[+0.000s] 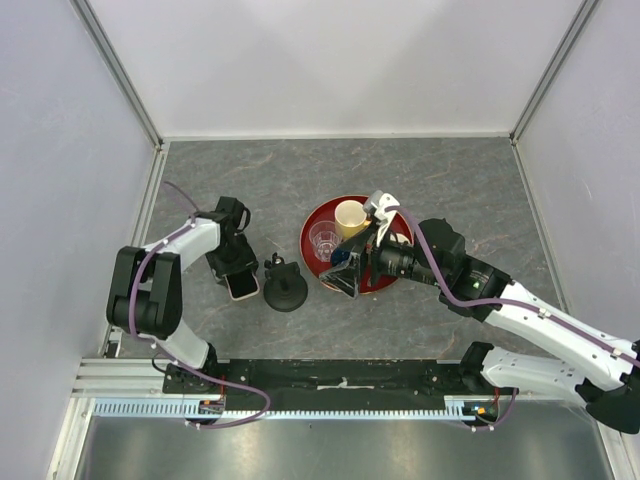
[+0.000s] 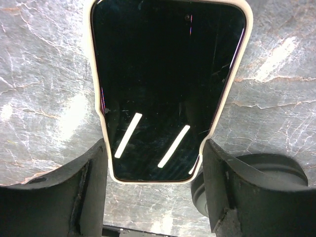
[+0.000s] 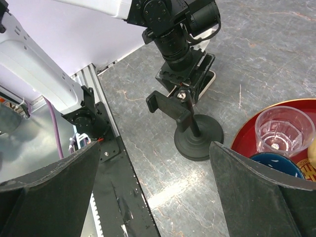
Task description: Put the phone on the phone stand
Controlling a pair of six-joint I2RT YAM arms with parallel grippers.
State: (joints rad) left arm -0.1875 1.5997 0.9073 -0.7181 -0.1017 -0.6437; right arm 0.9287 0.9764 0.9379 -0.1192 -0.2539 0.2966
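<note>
The phone (image 2: 168, 74), black screen with a pale rim, is between my left gripper's fingers (image 2: 154, 145), which press on its two long edges near its lower end. In the top view the left gripper (image 1: 233, 262) is over the phone (image 1: 243, 288), just left of the black phone stand (image 1: 285, 291). I cannot tell whether the phone rests on the table or is lifted. The stand's disc base (image 2: 269, 170) shows behind the right finger. My right gripper (image 1: 350, 272) is wide open and empty over the red tray's near edge. It looks at the stand (image 3: 197, 140).
A red tray (image 1: 392, 275) at mid-table holds a yellow cup (image 1: 350, 217), a clear glass (image 1: 323, 240) and a dark blue cup (image 3: 276, 165). A black rail (image 1: 340, 385) runs along the near edge. Grey walls close in the left, right and back sides.
</note>
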